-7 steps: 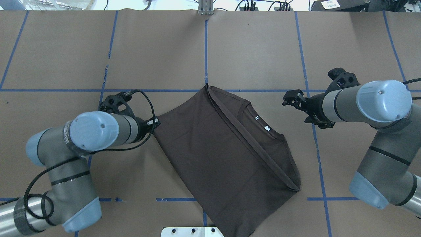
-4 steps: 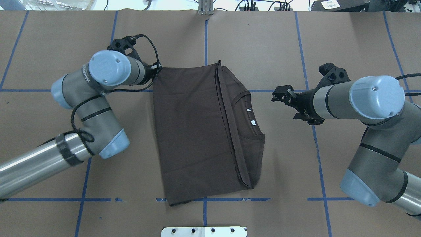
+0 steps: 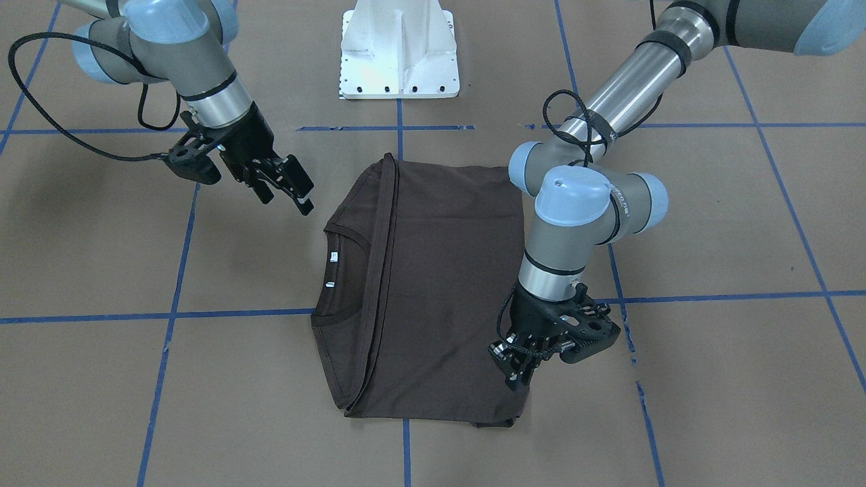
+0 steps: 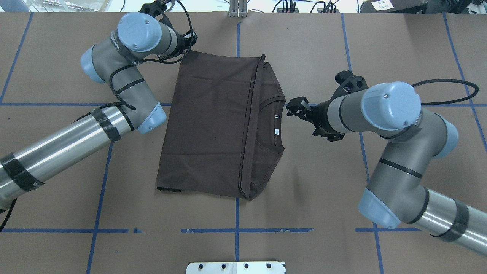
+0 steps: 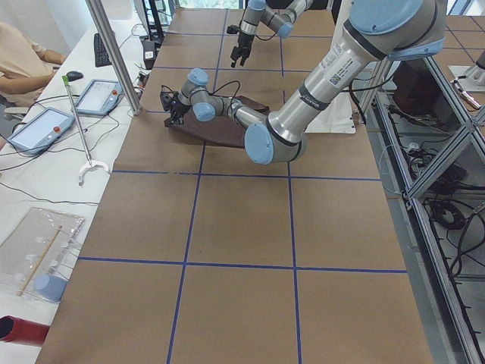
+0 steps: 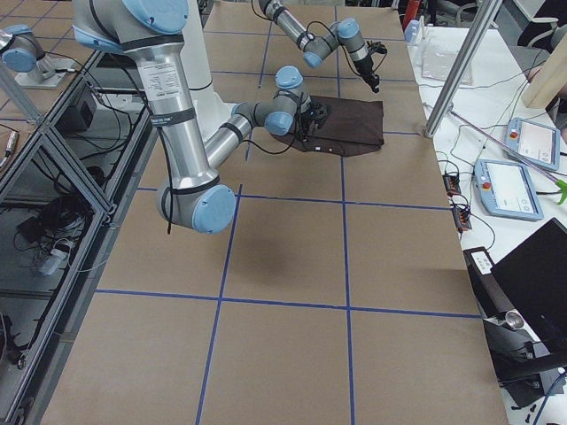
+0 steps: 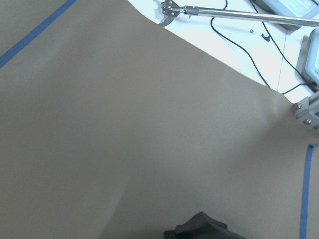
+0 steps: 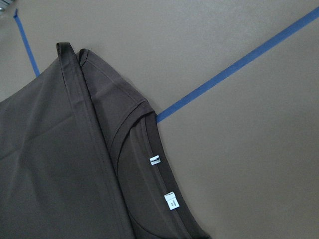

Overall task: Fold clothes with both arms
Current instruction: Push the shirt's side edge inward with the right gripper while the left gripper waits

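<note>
Viewing from the front: found dark brown T-shirt (image 3: 433, 284) lying folded flat mid-desk (image 3: 710, 223). Found left gripper (image 3: 517, 372) at its corner farthest from the robot, fingers starting to open just above the cloth. Found right gripper (image 3: 287, 193) near the collar (image 3: 327, 270) side, clear of the fabric, fingers spread and empty. From overhead: confirmed left fingers just above that corner, right fingers apart and aimed at the collar. Right wrist: noted ribbed collar with two white labels (image 8: 171, 201), blue tape line (image 8: 239, 64) meeting its edge. Left wrist: noted bare desk, scrap of dark cloth at bottom edge.
</note>
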Available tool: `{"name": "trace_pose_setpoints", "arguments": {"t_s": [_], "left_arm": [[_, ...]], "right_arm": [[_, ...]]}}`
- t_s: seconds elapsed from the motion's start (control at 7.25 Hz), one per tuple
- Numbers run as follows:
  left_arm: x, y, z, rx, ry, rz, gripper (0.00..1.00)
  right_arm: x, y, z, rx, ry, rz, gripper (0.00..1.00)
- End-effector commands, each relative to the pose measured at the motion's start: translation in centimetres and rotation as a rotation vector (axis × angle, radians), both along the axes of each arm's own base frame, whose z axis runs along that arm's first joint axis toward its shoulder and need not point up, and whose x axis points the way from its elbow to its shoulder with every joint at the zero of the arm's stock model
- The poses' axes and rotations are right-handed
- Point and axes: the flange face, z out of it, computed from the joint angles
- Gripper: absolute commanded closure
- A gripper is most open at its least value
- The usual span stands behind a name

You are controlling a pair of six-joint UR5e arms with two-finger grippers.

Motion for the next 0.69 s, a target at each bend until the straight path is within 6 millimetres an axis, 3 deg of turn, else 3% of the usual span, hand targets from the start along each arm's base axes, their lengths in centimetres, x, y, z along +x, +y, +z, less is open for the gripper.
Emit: {"name": "trace_pose_setpoints", "arguments": {"t_s": [0.0,0.14,0.28,0.41,0.55], "left_arm": [[-7.3,4.8,-0.3,0.028,0.126,0.108,0.53],[-9.7,5.1,1.2,0.01,0.136,0.135,0.53],[-10.1,5.0,1.5,0.01,0.137,0.134,0.53],[-10.0,5.0,1.6,0.007,0.136,0.133,0.53],[-9.9,5.0,2.0,0.002,0.134,0.134,0.53]], "right_arm": [[-7.2,-3.4,-4.5,-0.052,0.092,-0.028,0.0],[-11.6,-3.9,-4.9,-0.045,0.156,-0.081,0.0],[-14.8,-3.4,-5.4,-0.026,0.221,-0.149,0.0],[-16.3,-2.0,-5.2,0.013,0.267,-0.225,0.0],[-17.7,-0.8,-6.7,0.063,0.344,-0.326,0.0]]}}
